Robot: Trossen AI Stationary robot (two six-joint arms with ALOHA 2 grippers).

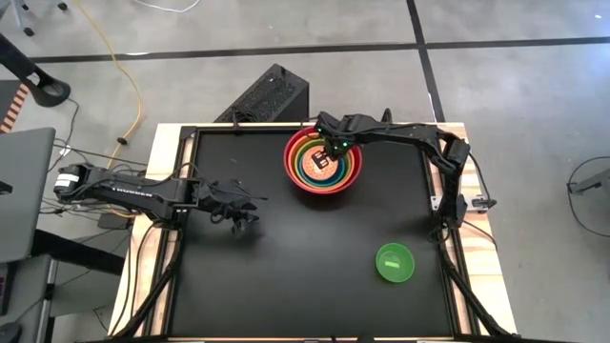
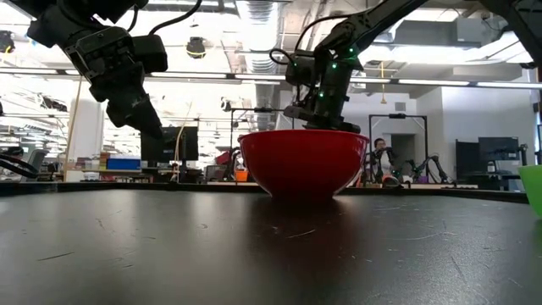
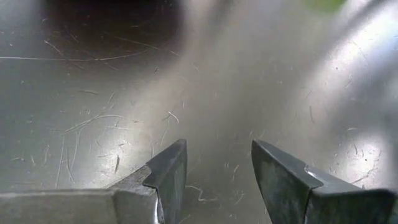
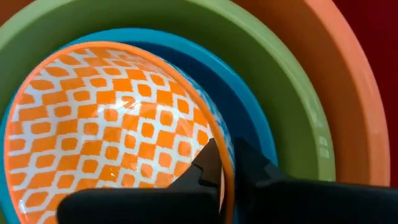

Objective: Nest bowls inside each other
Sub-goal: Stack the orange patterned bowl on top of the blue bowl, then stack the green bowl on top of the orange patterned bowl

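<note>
Gripping the upright patterned bowl's [image 4: 112, 124] rim inside the nested stack [image 1: 323, 160], right jaws nearly closed.

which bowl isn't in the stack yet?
The small bright green plastic bowl: it sits alone on the black table, while the rest are nested in the large red bowl.

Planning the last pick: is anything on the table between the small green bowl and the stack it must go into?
Nothing visible. The green bowl sits alone on bare table, apart from the stack. The right gripper grips the patterned bowl's rim inside the stack, so the stack's mouth is occupied for now. The left gripper hovers off to the side.
</note>
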